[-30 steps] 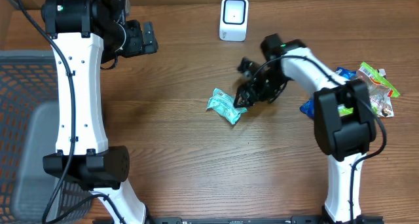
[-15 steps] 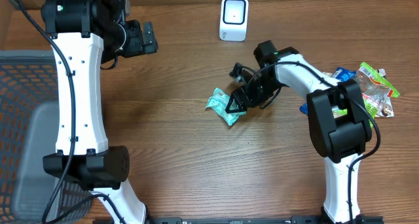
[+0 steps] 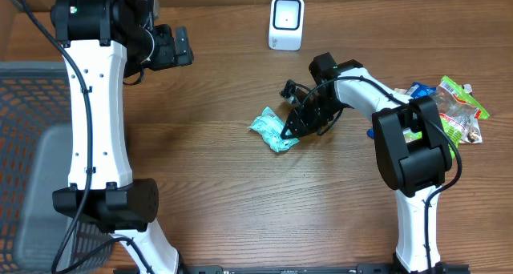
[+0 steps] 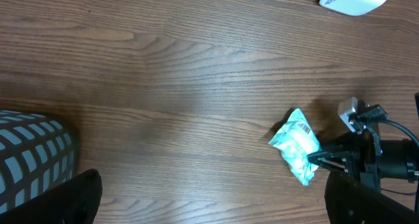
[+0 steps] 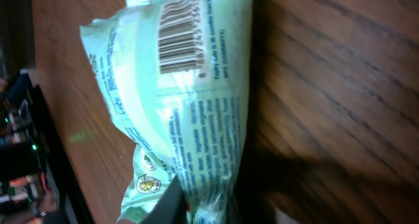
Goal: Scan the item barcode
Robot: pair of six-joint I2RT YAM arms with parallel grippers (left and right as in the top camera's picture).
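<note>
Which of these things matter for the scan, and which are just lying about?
Job: packet, scanner, right gripper.
Lying about: snack pile, basket.

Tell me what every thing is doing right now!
packet, lying on the table, barcode up, pinched at one end.
right end effector, shut on the packet.
left end effector, open, holding nothing.
scanner, standing upright, nothing in front of it.
pile, lying loose on the table, untouched.
</note>
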